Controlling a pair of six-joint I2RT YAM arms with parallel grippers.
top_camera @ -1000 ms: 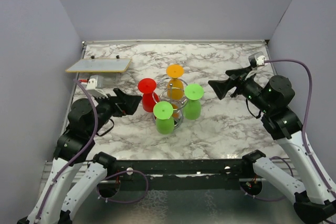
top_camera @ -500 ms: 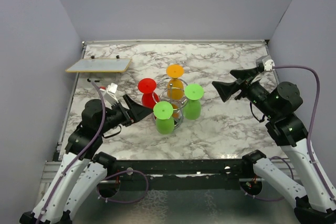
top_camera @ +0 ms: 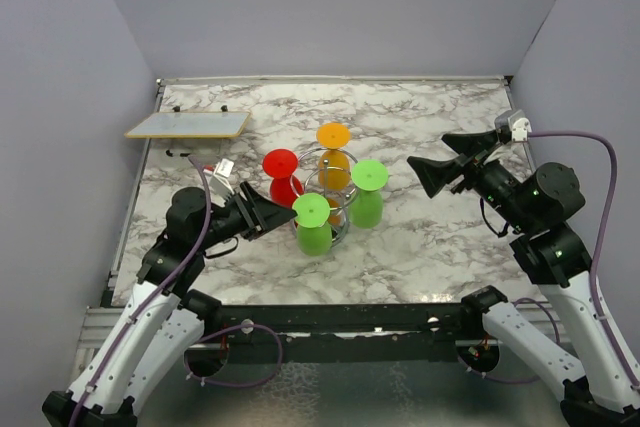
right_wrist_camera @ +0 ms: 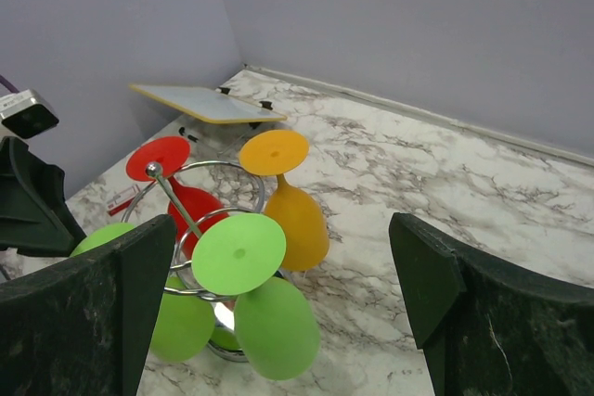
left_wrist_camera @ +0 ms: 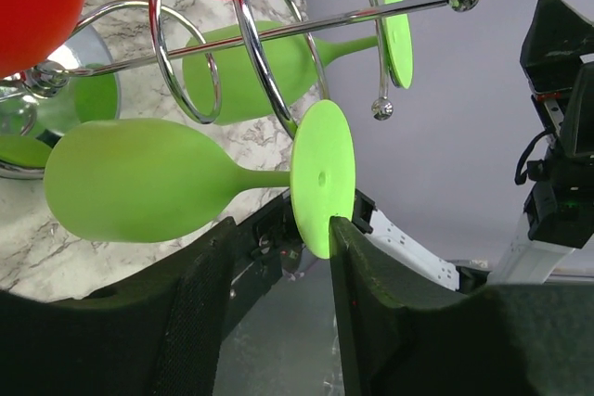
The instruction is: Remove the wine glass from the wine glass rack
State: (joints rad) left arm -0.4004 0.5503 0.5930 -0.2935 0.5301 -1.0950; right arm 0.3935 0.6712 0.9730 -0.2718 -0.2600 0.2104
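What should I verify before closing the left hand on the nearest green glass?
1. Left hand open: ok, fingers apart.
2. Green glass stem between the fingers: not ok; in the left wrist view only the lower edge of the foot sits between them.
3. Glass hanging on the wine glass rack: ok.
4. Clearance from the red glass: cannot tell; it sits close beside the hand.
5. Right hand away from the rack: ok, open and off to the side.
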